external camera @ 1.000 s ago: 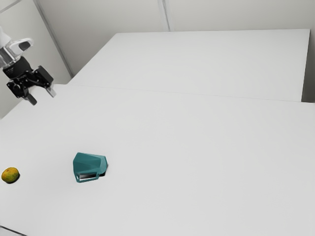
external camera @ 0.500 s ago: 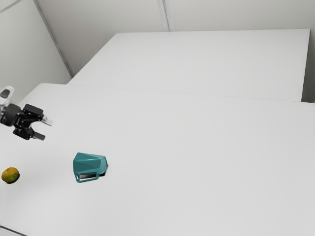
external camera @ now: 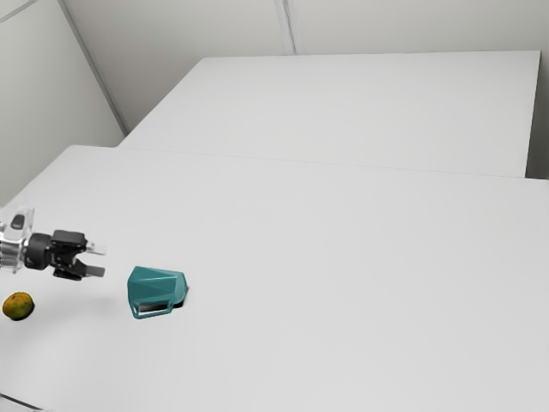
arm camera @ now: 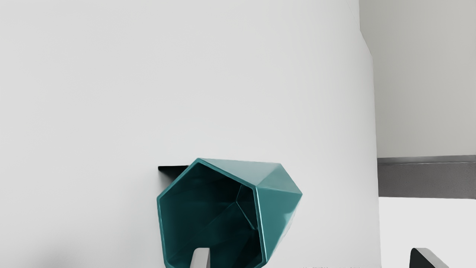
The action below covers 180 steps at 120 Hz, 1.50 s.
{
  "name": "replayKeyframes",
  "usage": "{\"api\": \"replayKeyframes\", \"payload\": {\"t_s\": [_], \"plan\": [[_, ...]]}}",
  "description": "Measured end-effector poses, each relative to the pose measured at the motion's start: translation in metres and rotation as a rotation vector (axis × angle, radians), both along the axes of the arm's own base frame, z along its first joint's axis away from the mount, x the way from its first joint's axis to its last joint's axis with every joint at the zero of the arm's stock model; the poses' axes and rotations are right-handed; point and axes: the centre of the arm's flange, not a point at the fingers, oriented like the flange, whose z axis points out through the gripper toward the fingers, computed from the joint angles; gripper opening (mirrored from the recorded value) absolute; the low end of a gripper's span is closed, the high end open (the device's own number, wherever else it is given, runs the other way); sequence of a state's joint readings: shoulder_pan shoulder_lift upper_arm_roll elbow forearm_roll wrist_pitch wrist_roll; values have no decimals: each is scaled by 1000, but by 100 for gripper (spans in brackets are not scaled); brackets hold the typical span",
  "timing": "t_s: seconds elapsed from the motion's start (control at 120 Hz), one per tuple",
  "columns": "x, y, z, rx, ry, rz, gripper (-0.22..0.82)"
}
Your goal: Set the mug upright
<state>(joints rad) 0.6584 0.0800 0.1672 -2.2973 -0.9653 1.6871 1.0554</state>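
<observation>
Fingers point(external camera: 96, 272): held apart | mug point(external camera: 157, 283): laid on its side on bench point(external camera: 343, 283), at four o'clock from the fingers in the exterior view, mouth turned toward them

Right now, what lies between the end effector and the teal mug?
In the exterior view, I see bare white tabletop between my open end effector and the mug, which lies on its side.

Mottled yellow-green fruit point(external camera: 18, 306) on white table point(external camera: 343, 283), near exterior view's left edge. Pale wall point(external camera: 197, 43) behind. Wrist view: dark grey band point(arm camera: 427, 179) beyond table's edge.
</observation>
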Motion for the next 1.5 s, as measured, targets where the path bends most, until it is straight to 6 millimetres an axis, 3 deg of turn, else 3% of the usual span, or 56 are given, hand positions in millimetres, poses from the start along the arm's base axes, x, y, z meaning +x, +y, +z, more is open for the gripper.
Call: {"api": "replayKeyframes", "payload": {"t_s": [0.292,0.733,1.033,1.5], "plan": [[-10,-15,-29,-33,19,-40,58],[-2,-25,-29,-21,-19,-85,58],[14,-48,-30,-16,-36,-144,58],[23,-65,-40,-23,-27,-189,58]]}}
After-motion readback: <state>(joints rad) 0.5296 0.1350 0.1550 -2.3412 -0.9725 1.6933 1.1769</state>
